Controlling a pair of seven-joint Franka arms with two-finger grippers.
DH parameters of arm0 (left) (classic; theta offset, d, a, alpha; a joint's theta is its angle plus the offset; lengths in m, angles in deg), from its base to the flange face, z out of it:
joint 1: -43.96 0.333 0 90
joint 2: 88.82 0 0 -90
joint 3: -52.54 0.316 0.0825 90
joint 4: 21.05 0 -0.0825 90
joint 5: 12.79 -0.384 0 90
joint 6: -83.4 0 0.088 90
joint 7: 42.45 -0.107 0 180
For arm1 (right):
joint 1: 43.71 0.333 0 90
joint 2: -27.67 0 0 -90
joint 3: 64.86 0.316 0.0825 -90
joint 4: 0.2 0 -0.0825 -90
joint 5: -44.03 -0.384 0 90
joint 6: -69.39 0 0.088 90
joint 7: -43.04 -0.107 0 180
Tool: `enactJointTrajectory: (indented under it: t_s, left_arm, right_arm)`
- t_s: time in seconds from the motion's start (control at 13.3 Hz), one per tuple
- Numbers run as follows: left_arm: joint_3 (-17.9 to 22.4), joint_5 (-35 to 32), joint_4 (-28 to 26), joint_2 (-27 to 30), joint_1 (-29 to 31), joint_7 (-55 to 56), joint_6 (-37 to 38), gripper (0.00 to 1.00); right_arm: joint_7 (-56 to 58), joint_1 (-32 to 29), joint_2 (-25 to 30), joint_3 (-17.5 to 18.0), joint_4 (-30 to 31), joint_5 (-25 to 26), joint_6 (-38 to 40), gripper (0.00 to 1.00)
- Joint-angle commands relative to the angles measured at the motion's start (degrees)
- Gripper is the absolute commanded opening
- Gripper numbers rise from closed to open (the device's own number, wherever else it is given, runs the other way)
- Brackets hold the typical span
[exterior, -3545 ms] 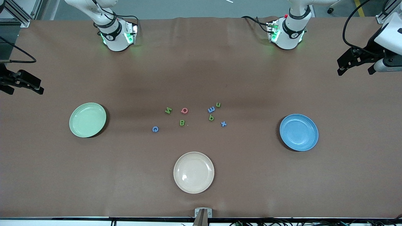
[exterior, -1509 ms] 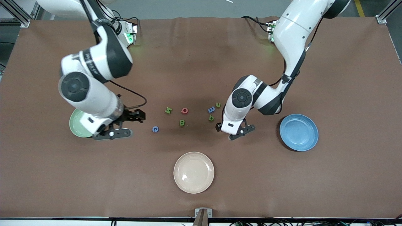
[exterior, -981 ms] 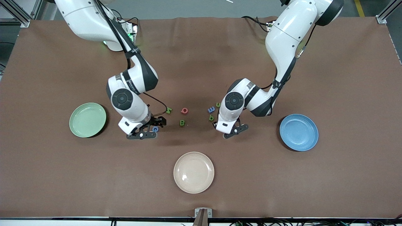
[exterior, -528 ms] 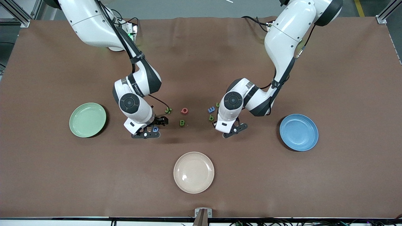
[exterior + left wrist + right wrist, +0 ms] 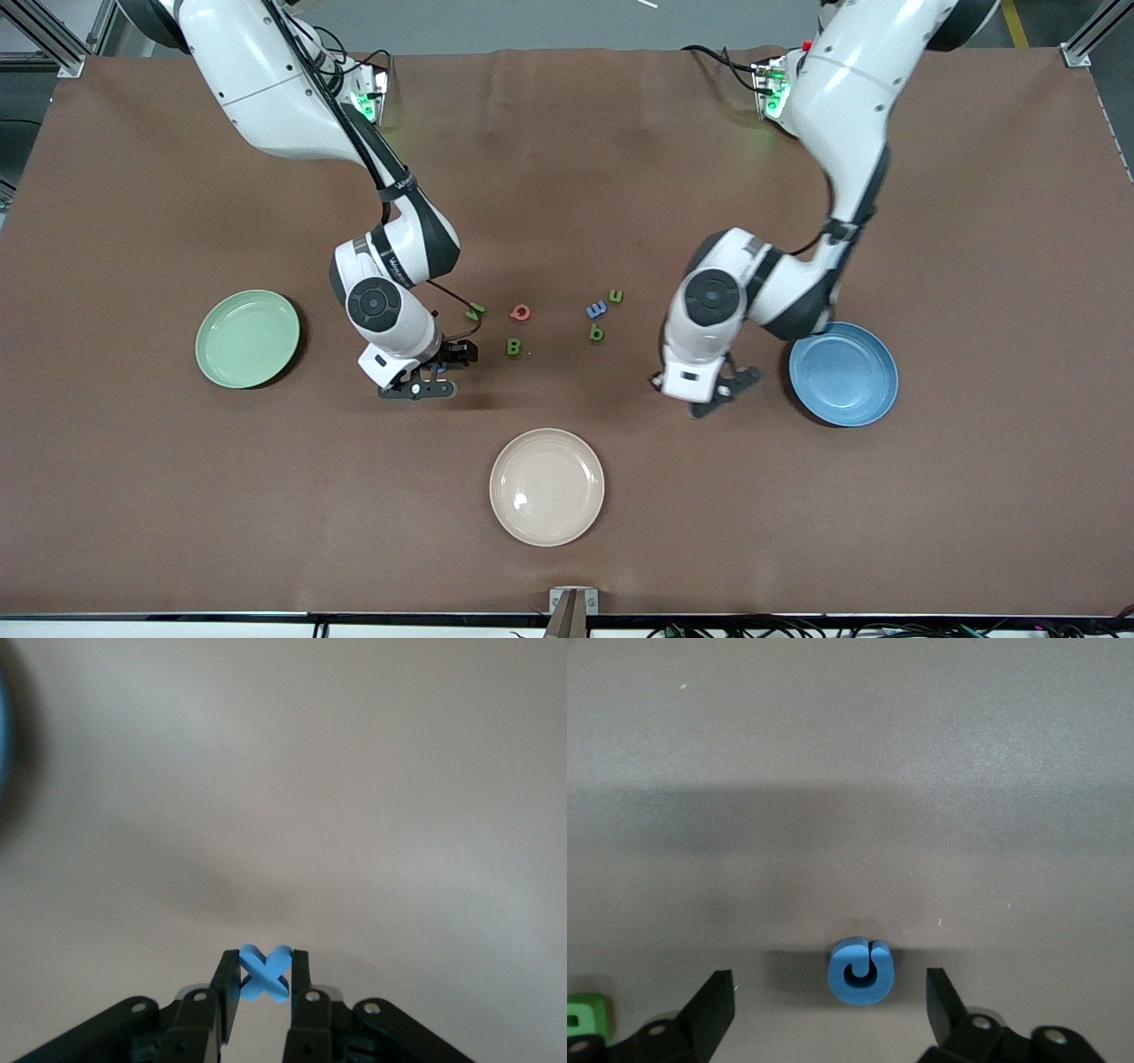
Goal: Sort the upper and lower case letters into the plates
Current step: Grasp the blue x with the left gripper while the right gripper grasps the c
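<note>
A: What was seen in the plates?
B: Nothing was seen in the green plate [image 5: 247, 338] or blue plate [image 5: 843, 373].
A: And the pincers?
B: The x [image 5: 264, 974] was gripped by the left pincer [image 5: 259, 992] above the bench [image 5: 974, 266] beside the blue plate; the G [image 5: 861, 971], on the bench, was straddled by the spread right pincer [image 5: 831, 1003].

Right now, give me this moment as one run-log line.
left claw: shut on blue x, beside blue plate | right claw: open around blue G on table | plates: no letters

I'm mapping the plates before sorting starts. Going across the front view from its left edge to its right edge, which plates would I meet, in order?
pale green plate → cream-beige plate → blue plate
</note>
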Motion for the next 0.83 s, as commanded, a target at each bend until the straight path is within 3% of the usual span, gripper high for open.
enactJointTrajectory:
  t_s: [0.0, 0.38, 0.75]
  left_arm:
    - [-0.53, -1.00, -2.18, 3.66, 7.16, -4.92, 1.75, 0.00]
    - [-0.44, -1.08, -4.99, 4.20, 16.39, -14.77, 5.36, 0.00]
    - [-0.44, -1.00, -9.12, 2.44, 20.62, -15.14, 5.27, 0.02]
  right_arm:
    - [-1.00, -0.05, 0.05, -0.05, 0.28, 0.85, -0.66, 0.88]
    - [-0.91, -0.76, -0.47, -0.14, 0.10, 0.93, -0.66, 0.77]
    - [-1.00, -0.93, -0.91, -0.14, 0.10, 0.93, -0.75, 0.66]
